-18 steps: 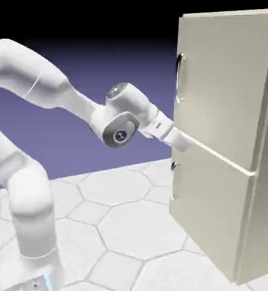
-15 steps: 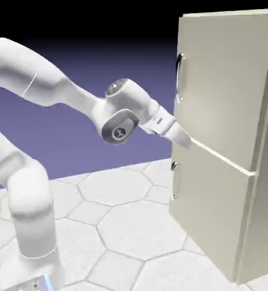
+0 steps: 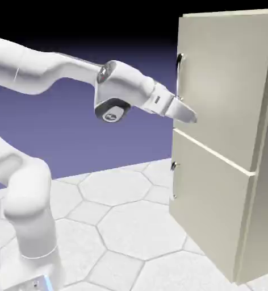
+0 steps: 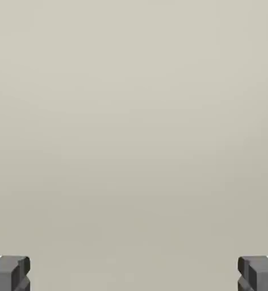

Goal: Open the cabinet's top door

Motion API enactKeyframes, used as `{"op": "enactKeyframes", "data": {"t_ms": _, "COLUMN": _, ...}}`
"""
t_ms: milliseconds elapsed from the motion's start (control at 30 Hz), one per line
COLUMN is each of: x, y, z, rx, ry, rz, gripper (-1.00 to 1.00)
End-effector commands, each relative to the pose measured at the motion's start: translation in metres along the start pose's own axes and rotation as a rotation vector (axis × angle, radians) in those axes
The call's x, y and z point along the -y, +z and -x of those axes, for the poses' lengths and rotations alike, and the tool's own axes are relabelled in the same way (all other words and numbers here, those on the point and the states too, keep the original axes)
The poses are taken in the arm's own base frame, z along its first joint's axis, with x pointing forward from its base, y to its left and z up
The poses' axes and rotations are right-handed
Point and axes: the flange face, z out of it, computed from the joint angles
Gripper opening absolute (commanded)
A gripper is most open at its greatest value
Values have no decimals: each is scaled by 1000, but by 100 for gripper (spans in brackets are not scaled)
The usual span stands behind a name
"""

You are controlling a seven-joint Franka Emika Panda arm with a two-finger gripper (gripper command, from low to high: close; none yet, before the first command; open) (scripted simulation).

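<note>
The tall beige cabinet [image 3: 238,170] stands at the exterior view's right. Its top door [image 3: 221,85] is flush and closed, with a curved silver bar handle [image 3: 179,77] near its left edge. My gripper [image 3: 188,115] is up against the top door's lower left part, just below the handle and above the seam to the lower panel. In the hand view plain beige door [image 4: 134,125] fills the picture. The two grey fingertips [image 4: 8,274] sit far apart at the bottom corners with nothing between them, so my gripper [image 4: 134,275] is open.
The lower door panel [image 3: 207,210] carries a small handle [image 3: 174,182] at its left edge. The white arm [image 3: 57,74] reaches in from the left, high over the hexagon-tiled floor [image 3: 125,227].
The hand has risen along the cabinet front, from the seam between the two doors to the top door's lower part below the handle. The forearm now lies more level.
</note>
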Motion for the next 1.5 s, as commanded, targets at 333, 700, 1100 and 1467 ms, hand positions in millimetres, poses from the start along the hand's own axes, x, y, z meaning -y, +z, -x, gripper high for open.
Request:
{"op": "enactKeyframes", "data": {"t_ms": 333, "x": 21, "y": -28, "z": -5, "rx": -118, "ry": 13, "rz": -105, "gripper": 0}}
{"op": "enactKeyframes", "data": {"t_ms": 700, "x": 46, "y": -42, "z": 13, "rx": -225, "ry": 11, "rz": -200, "gripper": 0}}
{"op": "enactKeyframes", "data": {"t_ms": 1100, "x": 76, "y": -39, "z": 55, "rx": -324, "ry": -5, "rz": -283, "gripper": 0}}
{"op": "enactKeyframes", "data": {"t_ms": 1467, "x": 105, "y": 14, "z": 61, "rx": -357, "ry": -13, "rz": -310, "gripper": 0}}
